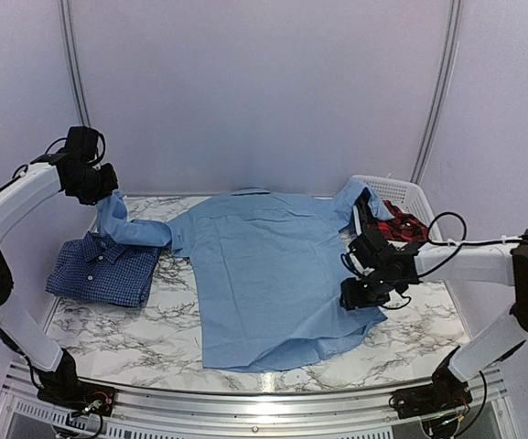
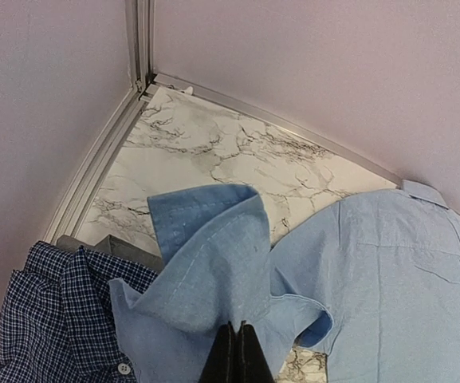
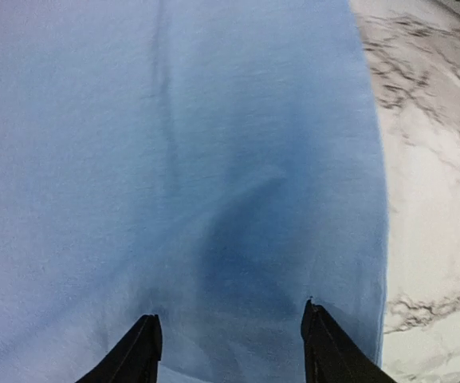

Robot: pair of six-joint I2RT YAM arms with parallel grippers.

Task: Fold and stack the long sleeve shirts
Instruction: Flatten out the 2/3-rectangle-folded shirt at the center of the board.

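1. The left gripper [image 1: 104,187] is pinching shut on the sleeve [image 1: 140,230] of the light blue shirt [image 1: 264,274]. It is holding that sleeve raised off the table [image 1: 410,343]. In the left wrist view the fingertips [image 2: 228,339] are pressing together with cloth bunched around them.
2. The dark blue checked shirt [image 1: 103,270] is lying folded at the table's left side, partly under the raised sleeve.
3. The light blue shirt is lying spread flat in the centre, with its collar toward the far wall and its hem near the front edge.
4. The right gripper [image 1: 357,294] is hovering at the shirt's right edge with its fingers [image 3: 143,347] standing apart and gripping nothing. Whether the tips are touching the cloth cannot be told.
5. The white basket [image 1: 408,194] is sitting in the far right corner, holding a red cloth [image 1: 401,224].
6. Count: two shirts, two grippers, one basket.
7. Bare marble is showing in front of the checked shirt and to the right of the light blue shirt. A metal rail is bordering the front edge.
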